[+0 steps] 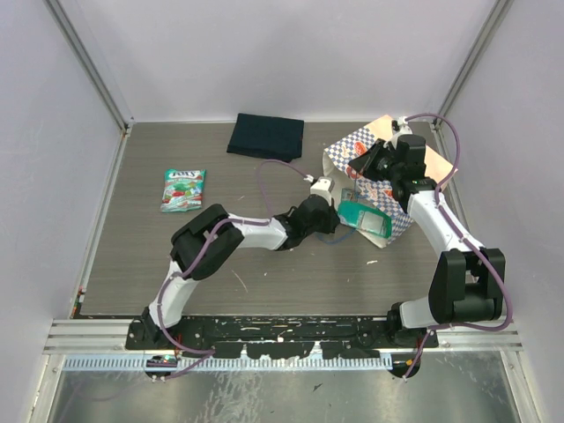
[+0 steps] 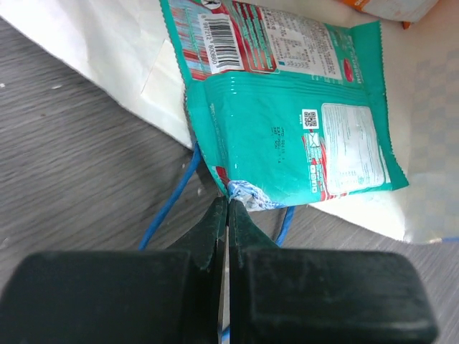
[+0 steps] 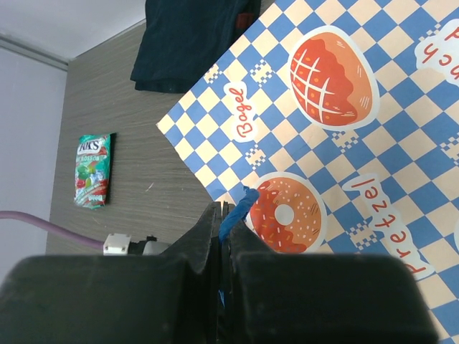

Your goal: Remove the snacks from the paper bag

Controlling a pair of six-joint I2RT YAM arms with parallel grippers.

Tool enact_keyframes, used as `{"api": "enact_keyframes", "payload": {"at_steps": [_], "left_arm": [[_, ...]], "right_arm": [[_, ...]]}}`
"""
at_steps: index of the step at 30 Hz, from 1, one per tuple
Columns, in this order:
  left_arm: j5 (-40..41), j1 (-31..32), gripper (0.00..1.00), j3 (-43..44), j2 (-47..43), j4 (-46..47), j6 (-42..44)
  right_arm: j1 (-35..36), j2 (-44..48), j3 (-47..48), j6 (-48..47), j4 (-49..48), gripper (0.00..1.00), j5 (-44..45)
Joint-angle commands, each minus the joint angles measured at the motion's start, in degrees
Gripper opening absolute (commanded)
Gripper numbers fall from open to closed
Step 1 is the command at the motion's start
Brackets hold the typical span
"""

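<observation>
Overhead, checkered paper bag (image 1: 345, 145) sideways, counter's (image 1: 264, 264) far right, teal pouch (image 1: 366, 218) at its mouth, green pouch (image 1: 182, 189) far left, left wrist, left claw (image 2: 228, 202) pinching teal pouch's crumpled corner, barcode end cropped, right wrist, right claw (image 3: 224, 209) clamped on blue cord handle (image 3: 244, 195).

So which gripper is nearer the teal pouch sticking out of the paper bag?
Left. The left gripper is pinching a corner of the teal pouch at the bag mouth; the right gripper is shut on the blue cord handle of the paper bag.
</observation>
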State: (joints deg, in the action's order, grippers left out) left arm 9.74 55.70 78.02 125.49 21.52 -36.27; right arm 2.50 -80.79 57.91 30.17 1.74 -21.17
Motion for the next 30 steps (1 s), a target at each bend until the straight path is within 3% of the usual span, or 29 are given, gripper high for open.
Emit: {"api": "enact_keyframes", "payload": {"at_steps": [1,6,11,16,22,27,30], "left_arm": [[-1.4,-0.2,0.00,-4.7,-8.3,7.0,6.4],[-12.4,-0.3,0.00,-8.8,-15.2,5.2,16.0],[-13.8,-0.3,0.00,-6.4,-21.6,-13.1,21.7],[-20.1,-0.4,0.00,-10.2,-29.4,-21.9,33.0],[-25.2,-1.1,0.00,-5.2,-31.1,-40.6,42.8],[-30.8,-3.3,0.00,-6.6,-36.0,-42.3,45.5],[-23.1,-5.1,0.00,-8.4,-40.3,-39.1,41.5]], "right_arm": [[-0.2,0.3,1.2,0.1,-3.3,0.01,-0.5],[-0.2,0.3,1.1,0.0,-3.3,0.01,-0.4],[-0.2,0.4,1.0,0.2,-3.4,0.01,-0.4],[-0.2,0.5,0.8,0.5,-3.6,0.01,-0.9],[-0.2,1.2,0.6,0.7,-3.5,0.01,-1.0],[-0.2,1.7,0.5,0.7,-3.3,0.01,-1.0],[-0.2,2.1,0.5,0.7,-3.1,0.01,-0.8]]}}
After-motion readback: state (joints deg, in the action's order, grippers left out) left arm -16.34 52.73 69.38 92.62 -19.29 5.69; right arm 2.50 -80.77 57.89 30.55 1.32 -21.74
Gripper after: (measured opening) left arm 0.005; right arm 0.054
